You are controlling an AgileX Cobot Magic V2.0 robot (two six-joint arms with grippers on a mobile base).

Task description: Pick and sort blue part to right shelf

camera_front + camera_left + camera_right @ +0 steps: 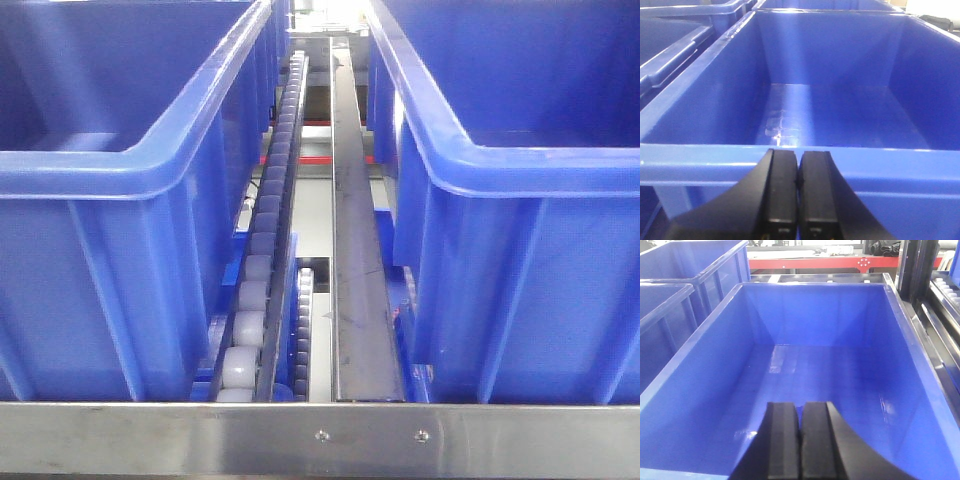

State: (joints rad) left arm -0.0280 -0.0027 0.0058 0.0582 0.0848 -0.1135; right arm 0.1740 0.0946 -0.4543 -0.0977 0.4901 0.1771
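Note:
No blue part shows in any view. My left gripper [798,155] is shut and empty; its black fingers [782,190] sit just before the near rim of a big blue bin [700,115], whose floor is bare. My right gripper [801,407] is shut and empty; its fingers [816,440] hang over the near end of another blue bin [695,380], which is also bare inside. Neither gripper shows in the front view.
The front view shows two blue bins, left [130,170] and right [520,170], with a roller track [262,250] and a dark metal rail [358,280] between them, and a steel bar [320,435] across the front. More blue bins [670,300] stand to the left. A red frame [825,262] stands behind.

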